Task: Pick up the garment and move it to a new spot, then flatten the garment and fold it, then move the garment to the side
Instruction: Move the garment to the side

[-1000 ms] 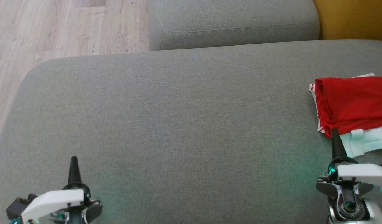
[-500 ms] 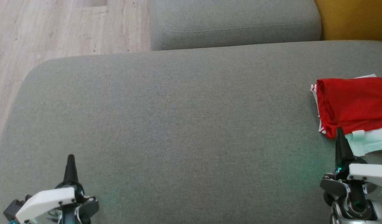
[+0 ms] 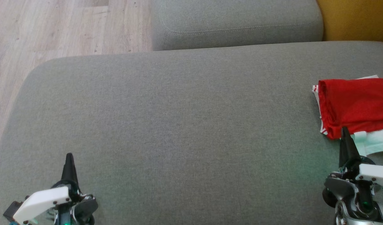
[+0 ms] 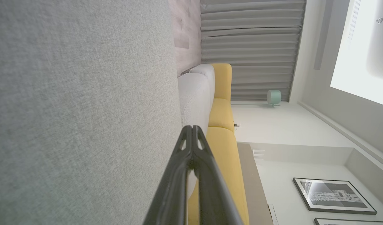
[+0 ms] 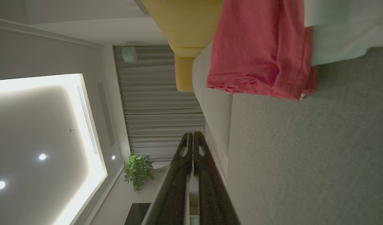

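Note:
A folded red garment (image 3: 356,104) with white and striped parts lies at the right edge of the grey sofa seat (image 3: 179,131); the right wrist view shows its red fold (image 5: 260,53) at the top. My right gripper (image 3: 345,132) is shut and empty, its tip just in front of the garment's near edge; in its own view the fingers (image 5: 193,137) are pressed together. At the lower left, my left gripper (image 3: 68,157) is shut and empty over bare cushion, with its fingers (image 4: 191,131) closed in the left wrist view.
A second grey cushion (image 3: 235,22) stands behind the seat. A yellow sofa part (image 3: 356,18) is at the back right. Wood floor (image 3: 54,28) lies beyond the seat's left and far edges. Curtains (image 4: 250,47) and framed pictures (image 4: 331,195) show in the left wrist view.
Both grippers have stayed about where they were in the head view; the right tip is still at the garment's near edge. The garment lies as before.

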